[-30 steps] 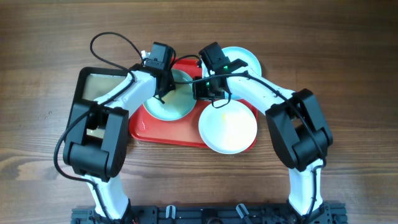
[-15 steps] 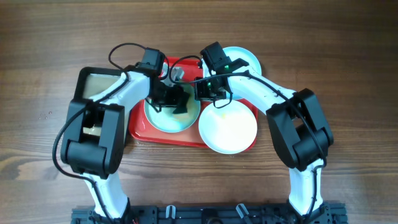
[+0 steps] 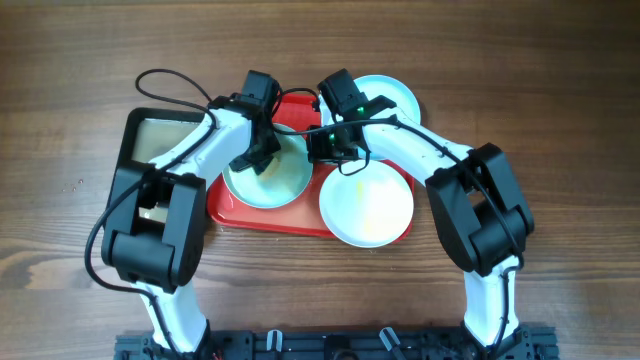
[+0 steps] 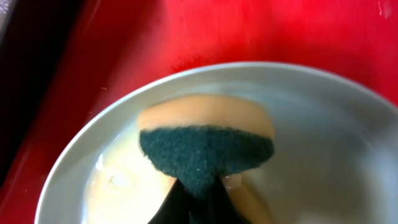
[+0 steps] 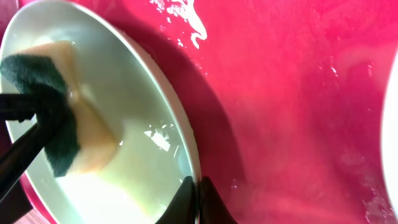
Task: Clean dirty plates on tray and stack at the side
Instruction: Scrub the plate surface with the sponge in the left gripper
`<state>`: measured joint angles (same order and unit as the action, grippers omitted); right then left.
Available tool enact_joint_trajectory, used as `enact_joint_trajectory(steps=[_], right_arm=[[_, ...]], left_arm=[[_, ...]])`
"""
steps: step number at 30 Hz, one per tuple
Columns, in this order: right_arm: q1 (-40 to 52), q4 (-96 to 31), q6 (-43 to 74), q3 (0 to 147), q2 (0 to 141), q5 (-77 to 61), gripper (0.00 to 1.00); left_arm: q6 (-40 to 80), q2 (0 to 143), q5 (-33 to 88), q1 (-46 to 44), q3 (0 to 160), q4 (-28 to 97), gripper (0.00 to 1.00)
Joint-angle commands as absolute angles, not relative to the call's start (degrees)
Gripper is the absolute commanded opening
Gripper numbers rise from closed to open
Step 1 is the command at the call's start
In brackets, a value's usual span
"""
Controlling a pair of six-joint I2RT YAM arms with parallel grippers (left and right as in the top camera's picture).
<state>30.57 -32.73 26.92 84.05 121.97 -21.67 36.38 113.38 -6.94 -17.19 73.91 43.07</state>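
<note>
An aqua plate (image 3: pixel 285 182) lies on the left half of the red tray (image 3: pixel 290 220), wet inside. My left gripper (image 3: pixel 250 160) is shut on a sponge (image 4: pixel 205 149), green pad over yellow foam, and presses it into this plate (image 4: pixel 311 155) near its back left. My right gripper (image 3: pixel 318 148) is shut on the same plate's right rim (image 5: pixel 186 149); the sponge (image 5: pixel 56 130) shows there too. A second plate (image 3: pixel 366 203) sits at the tray's front right. A third plate (image 3: pixel 395 95) lies behind the right arm, partly hidden.
A smaller black tray (image 3: pixel 150 140) lies left of the red tray, under the left arm. Water streaks the red tray floor (image 5: pixel 298 93). Both arms cross above the tray's back half. Bare wooden table surrounds everything.
My left gripper swept the sponge from the plate's back edge across its middle and back to the left. The plate shifted slightly. My right gripper kept its hold on the rim.
</note>
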Motion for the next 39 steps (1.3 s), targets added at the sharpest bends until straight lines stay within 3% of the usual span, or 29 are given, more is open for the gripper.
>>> enact_joint_trajectory(steps=[1,3,7,13,18,24,27,30,36,39], right_arm=[[30.28,-33.01,26.94,84.68,123.17,-20.64,0.04],[30.28,-32.95,26.94,84.68,123.17,-20.67,0.04],[30.28,-32.84,26.94,84.68,123.17,-20.67,0.04],[30.28,-32.84,26.94,84.68,123.17,-20.67,0.04],[30.28,-33.01,26.94,84.68,123.17,-20.64,0.04],[30.28,-32.95,26.92,84.68,123.17,-20.56,0.04],[30.28,-32.95,26.92,84.68,123.17,-20.47,0.04],[30.28,-32.84,26.94,84.68,123.17,-20.47,0.04],[30.28,-32.71,26.96,84.68,123.17,-20.47,0.04],[30.28,-32.95,26.96,84.68,123.17,-20.49,0.04]], left_arm=[[13.37,117.34,15.86,-16.01,70.59,47.42,0.04],[4.38,117.34,25.41,-16.01,70.59,51.00,0.04],[-6.00,117.34,30.87,-16.01,70.59,56.99,0.04],[-3.20,117.34,29.69,-15.88,70.59,45.65,0.04],[20.88,117.34,5.63,-15.86,71.44,33.45,0.04],[36.18,117.32,-20.58,-15.88,73.32,46.15,0.04],[39.48,117.32,-24.16,-15.88,73.32,54.17,0.04],[37.12,117.32,-18.46,-15.92,73.32,58.83,0.04],[-0.64,117.32,28.08,-15.92,73.32,57.93,0.04],[-2.46,117.32,32.14,-15.92,73.32,53.80,0.04]])
